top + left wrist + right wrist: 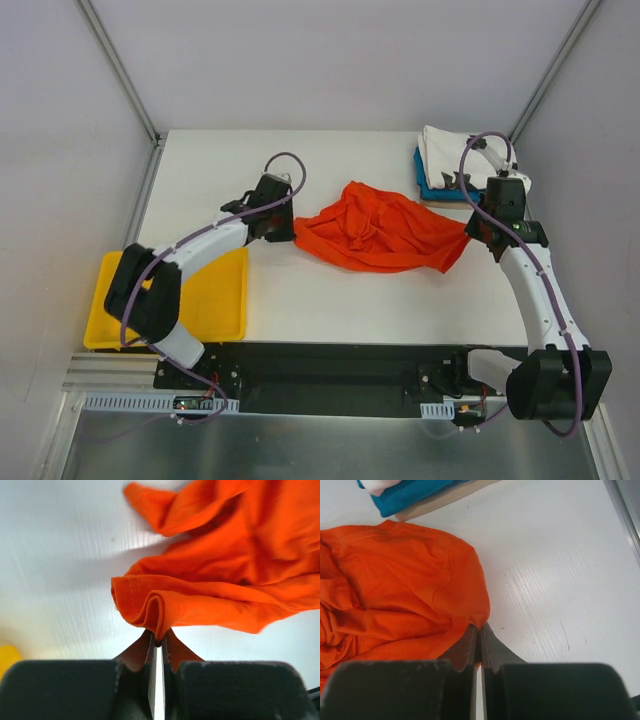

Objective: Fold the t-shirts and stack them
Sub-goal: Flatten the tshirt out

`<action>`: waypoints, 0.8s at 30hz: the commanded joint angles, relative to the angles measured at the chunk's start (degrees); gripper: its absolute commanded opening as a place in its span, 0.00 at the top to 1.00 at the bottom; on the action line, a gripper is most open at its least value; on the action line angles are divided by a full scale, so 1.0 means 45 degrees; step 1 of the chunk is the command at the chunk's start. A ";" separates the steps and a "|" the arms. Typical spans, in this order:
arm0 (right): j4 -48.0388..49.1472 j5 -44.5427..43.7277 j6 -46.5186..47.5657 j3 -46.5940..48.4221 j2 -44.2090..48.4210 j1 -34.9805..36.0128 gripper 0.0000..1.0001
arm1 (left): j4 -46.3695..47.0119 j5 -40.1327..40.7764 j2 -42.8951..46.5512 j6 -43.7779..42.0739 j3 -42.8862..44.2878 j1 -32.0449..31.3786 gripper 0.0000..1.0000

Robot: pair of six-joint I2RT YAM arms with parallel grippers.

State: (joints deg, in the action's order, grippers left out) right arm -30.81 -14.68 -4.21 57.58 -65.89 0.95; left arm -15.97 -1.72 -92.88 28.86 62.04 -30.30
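Top external: orange shirt [380, 228] is bunched mid-table, pinched at opposite edges by closed left gripper [285, 232] and right gripper [468, 238]; teal shirt [432, 188] and white shirt [445, 152], seemingly folded, are stacked at far right corner.

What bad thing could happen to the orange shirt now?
1. Each gripper pinches only a thin bit of the orange shirt: the left gripper a folded hem, the right gripper an edge. The cloth might slip out.
2. The shirt is crumpled in the middle, so it may not spread flat.
3. The folded stack sits close behind the right gripper and might get bumped.
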 commanded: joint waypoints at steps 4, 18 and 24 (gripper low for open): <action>-0.0360 0.2186 0.0290 0.2006 0.1708 0.0004 0.99 | 0.0461 0.1064 0.4835 -0.1276 0.0450 -0.0004 1.00; -0.2176 0.2343 0.1205 0.9544 0.3918 0.0004 0.99 | 0.0618 0.2256 1.0560 -0.2877 0.4316 -0.0004 1.00; -0.1984 0.2850 0.1501 1.1829 0.4328 0.0004 0.99 | 0.0580 0.0948 1.1421 -0.3405 0.6016 -0.0004 1.00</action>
State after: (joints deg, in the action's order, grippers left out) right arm -39.75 -3.79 0.30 105.89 -47.00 0.99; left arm -15.40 5.04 -42.89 17.02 84.64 -30.30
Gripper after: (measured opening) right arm 0.023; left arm 0.014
